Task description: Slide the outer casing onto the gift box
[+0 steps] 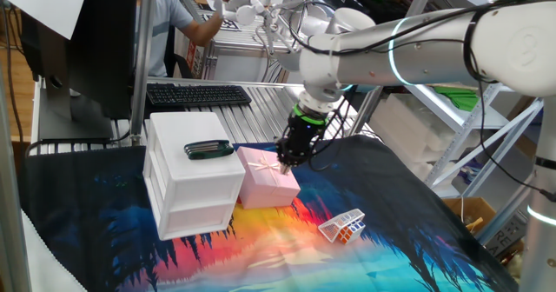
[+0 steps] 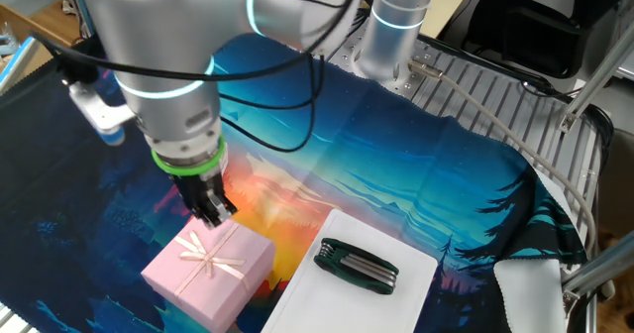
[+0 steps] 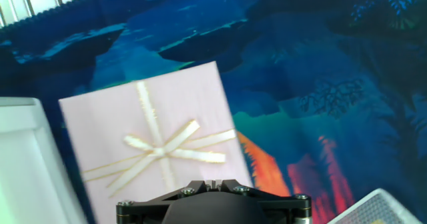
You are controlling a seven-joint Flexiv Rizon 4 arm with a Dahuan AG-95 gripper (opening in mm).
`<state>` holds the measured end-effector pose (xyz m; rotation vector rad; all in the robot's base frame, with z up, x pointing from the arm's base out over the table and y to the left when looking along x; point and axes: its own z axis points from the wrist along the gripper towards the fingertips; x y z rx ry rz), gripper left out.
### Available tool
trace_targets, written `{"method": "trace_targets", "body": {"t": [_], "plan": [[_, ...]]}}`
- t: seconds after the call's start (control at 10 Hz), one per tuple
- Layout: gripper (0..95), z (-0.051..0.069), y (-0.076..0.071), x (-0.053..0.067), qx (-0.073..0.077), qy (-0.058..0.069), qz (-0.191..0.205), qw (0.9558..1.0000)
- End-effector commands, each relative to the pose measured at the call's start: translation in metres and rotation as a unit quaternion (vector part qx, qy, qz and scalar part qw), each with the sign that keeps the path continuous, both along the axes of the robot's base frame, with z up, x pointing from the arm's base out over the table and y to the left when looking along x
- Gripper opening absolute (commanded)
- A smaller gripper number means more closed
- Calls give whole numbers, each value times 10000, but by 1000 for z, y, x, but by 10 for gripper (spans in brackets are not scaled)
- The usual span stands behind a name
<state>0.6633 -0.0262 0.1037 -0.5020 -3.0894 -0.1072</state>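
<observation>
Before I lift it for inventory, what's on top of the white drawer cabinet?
A dark green folding tool lies flat on the white drawer cabinet. Nothing else shows on top; the drawers' contents are hidden.

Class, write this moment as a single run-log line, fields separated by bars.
arm: over outer casing | gripper: at its top edge, closed | gift box: not visible | casing: beside white drawer cabinet | stage: unclear

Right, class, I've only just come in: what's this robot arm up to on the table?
The arm's end effector hangs just above the back edge of the outer casing, a pink box with a gold bow print, which sits on the colourful mat beside a white drawer cabinet. The fingers are closed; whether they touch it cannot be told. The inner gift box is not visible separately. A folding tool lies on the cabinet.
</observation>
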Motion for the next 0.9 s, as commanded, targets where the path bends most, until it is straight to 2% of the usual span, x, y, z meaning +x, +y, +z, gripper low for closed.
{"method": "trace_targets", "body": {"t": [0.1, 0.9], "plan": [[0, 1, 7, -1, -5, -18, -87, 10000], [0, 2, 45, 0, -87, 4, -435, 9990]]}}
